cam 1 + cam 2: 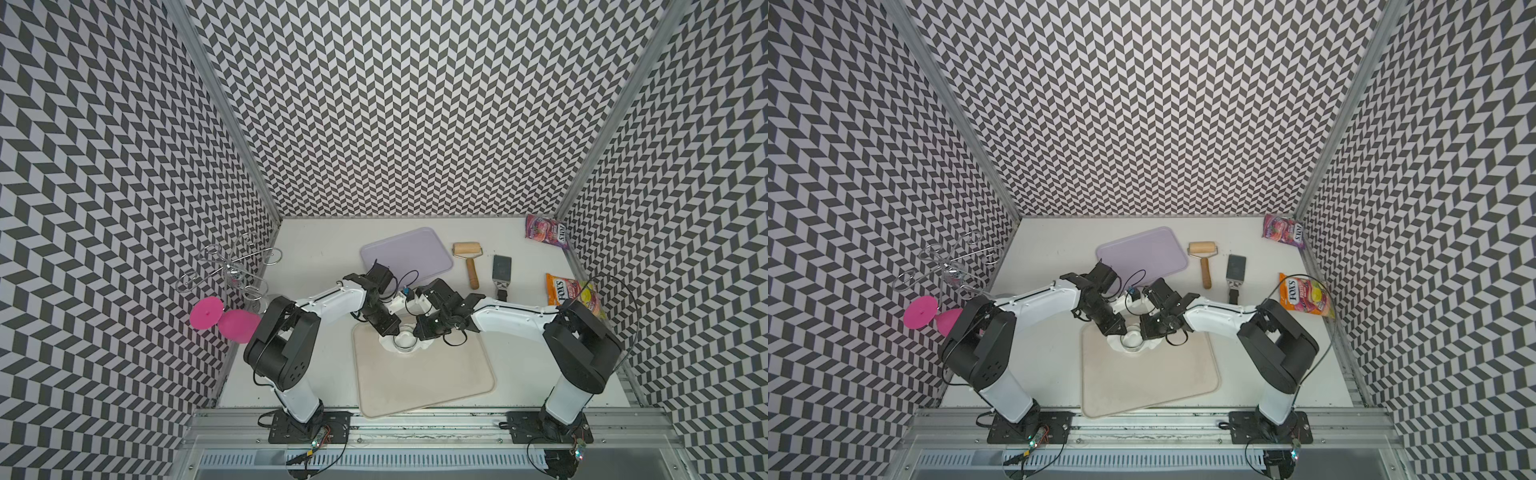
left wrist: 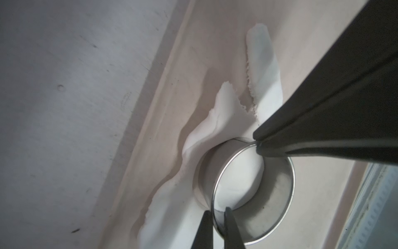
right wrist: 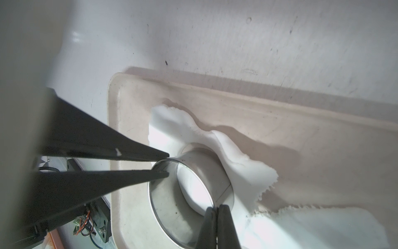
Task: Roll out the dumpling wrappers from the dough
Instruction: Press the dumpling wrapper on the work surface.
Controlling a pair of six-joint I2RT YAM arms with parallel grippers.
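A metal ring cutter [image 1: 404, 341] [image 1: 1132, 340] stands on the dough [image 2: 226, 116] [image 3: 247, 168], a thin white ragged-edged sheet lying on the beige mat [image 1: 436, 374] [image 1: 1163, 382]. Inside the ring shows a round white disc, the dumpling wrapper [image 2: 237, 172] [image 3: 193, 187]. My left gripper [image 2: 216, 213] is shut on the ring's wall, one finger inside and one outside. On the opposite side my right gripper [image 3: 217, 210] pinches the ring's rim [image 3: 191, 194] the same way. In both top views most of the ring shows between the gripper bodies.
Behind the mat lie a lilac tray [image 1: 405, 253], a wooden roller [image 1: 468, 257] and a dark scraper [image 1: 501, 270]. Two candy bags [image 1: 544, 230] [image 1: 571, 293] sit at the right wall. A wire rack [image 1: 232, 270] and pink glass [image 1: 224, 320] stand left.
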